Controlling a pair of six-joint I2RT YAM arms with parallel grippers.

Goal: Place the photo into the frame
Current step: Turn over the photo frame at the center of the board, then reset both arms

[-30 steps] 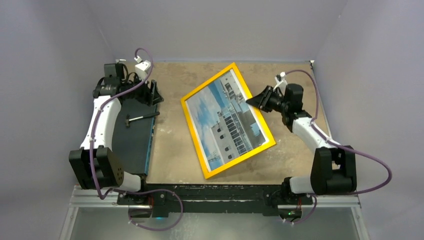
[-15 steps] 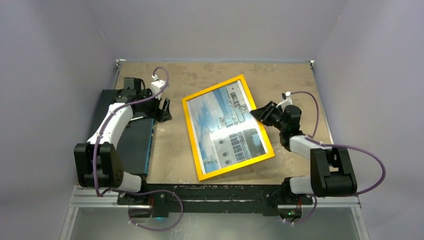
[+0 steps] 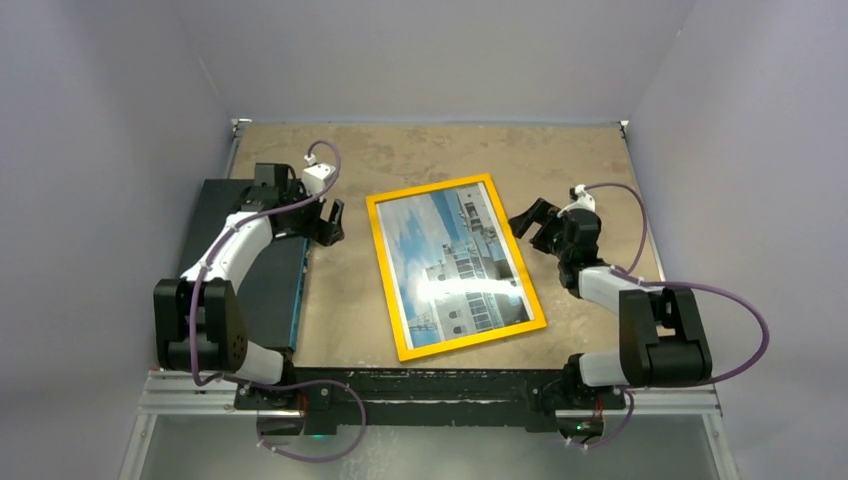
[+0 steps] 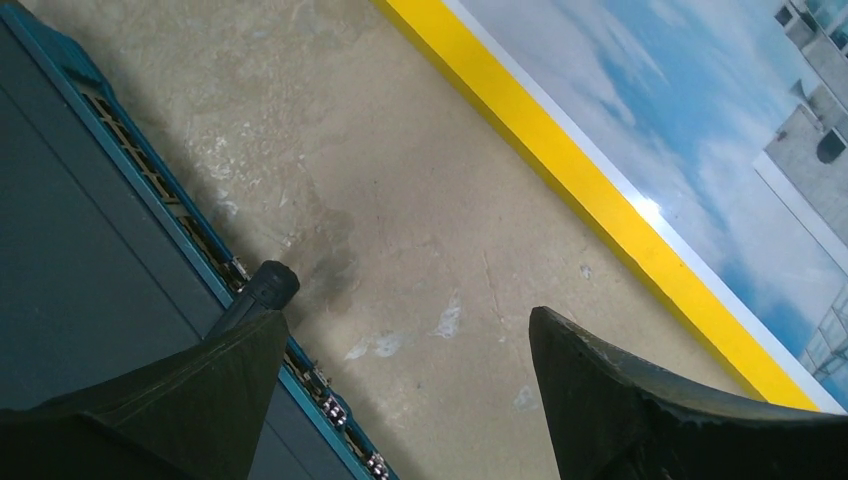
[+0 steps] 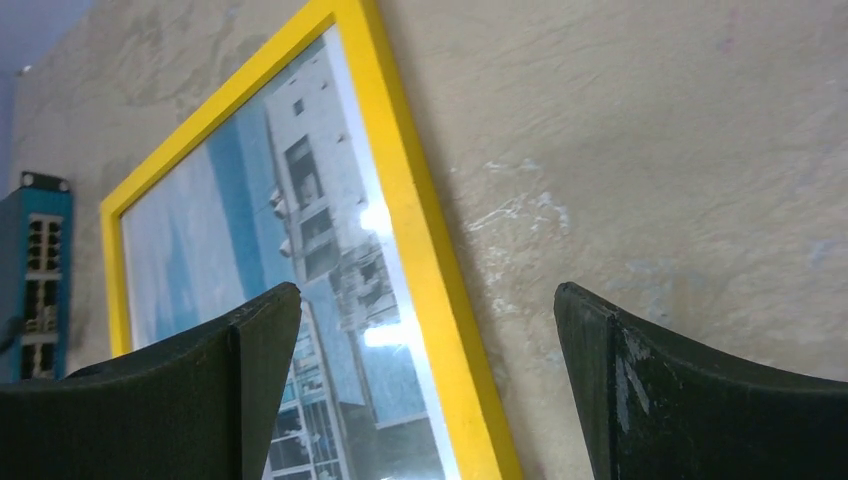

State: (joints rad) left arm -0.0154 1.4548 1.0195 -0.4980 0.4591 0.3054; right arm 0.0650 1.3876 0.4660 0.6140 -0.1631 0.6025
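Both units were inspected and found unloaded. The left end effector (image 3: 325, 222) stands with its fingers spread wide and nothing between them. Its wrist view shows bare bench (image 3: 400, 160) and a panel's teal edge in the gap. The teal-edged black panel (image 3: 272, 290) lies under its left finger, and the frame (image 3: 384, 275) lies off beyond its right finger, apart from it. The right end effector (image 3: 533, 220) is also spread wide and empty. In its wrist view the frame's near yellow rail runs through the gap, closer to its right finger. I see no contact with either finger, though its height above the rail cannot be told. The frame lies flat on the bench between the two end effectors, nearer the right one and somewhat askew to the bench edges. The photo (image 3: 450, 262) sits inside the yellow border, picture side up, with its edges following the rails all round. Glare across it suggests it lies behind the clear pane. Assessment: the photo looks seated, and the open, empty fingers fit that, since nothing here needs holding. Each end effector flanks one long side, placed where it could steady or nudge the frame if required. Whether any backing is fitted cannot be determined, as the underside is hidden.
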